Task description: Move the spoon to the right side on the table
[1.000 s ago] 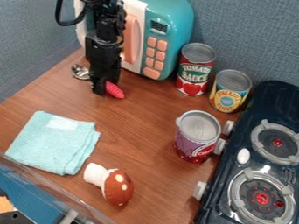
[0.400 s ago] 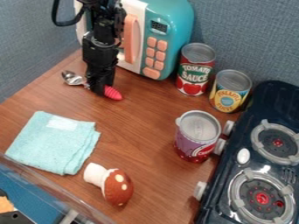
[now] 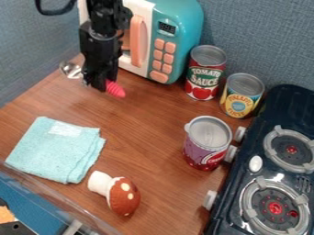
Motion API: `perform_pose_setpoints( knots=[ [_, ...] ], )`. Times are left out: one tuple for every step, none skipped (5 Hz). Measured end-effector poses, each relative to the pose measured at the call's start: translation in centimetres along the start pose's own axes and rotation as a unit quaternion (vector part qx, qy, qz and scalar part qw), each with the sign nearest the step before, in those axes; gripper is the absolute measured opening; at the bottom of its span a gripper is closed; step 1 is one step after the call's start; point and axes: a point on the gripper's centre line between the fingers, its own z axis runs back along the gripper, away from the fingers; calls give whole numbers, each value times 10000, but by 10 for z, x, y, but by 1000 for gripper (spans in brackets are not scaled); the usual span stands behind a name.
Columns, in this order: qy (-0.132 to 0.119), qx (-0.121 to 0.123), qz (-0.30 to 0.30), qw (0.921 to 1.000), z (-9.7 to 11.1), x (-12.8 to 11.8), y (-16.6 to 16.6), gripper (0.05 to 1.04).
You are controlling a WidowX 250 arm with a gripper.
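So nearest on the table there's a toy mushroom with a spotted brown cap, then a folded light-blue cloth. Black stove runs up the view's right edge, purple-and-red can just beside it. Further back left, the hand is clamped on the spoon, pink handle poking out one side, metal bowl the other. Behind that it's two more cans and a teal toy microwave.

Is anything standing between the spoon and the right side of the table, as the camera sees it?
Yes: straight across from the spoon stand the red can and the yellow can, and nearer the camera the purple can stands beside the stove.
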Motion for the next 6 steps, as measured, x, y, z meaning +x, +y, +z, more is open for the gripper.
perform_pose_setpoints(
  knots=[
    [79,-411,-748,9963,32,-12,8,371],
    [182,-698,-1980,9775,54,-29,16,371],
    [383,-818,-3181,9437,64,-47,26,371],
    [977,-458,-4305,8961,58,-73,26,371],
    [1131,-543,-5340,8361,45,-85,26,371],
    [1091,-697,-6218,7724,32,-101,22,371]
  ],
)
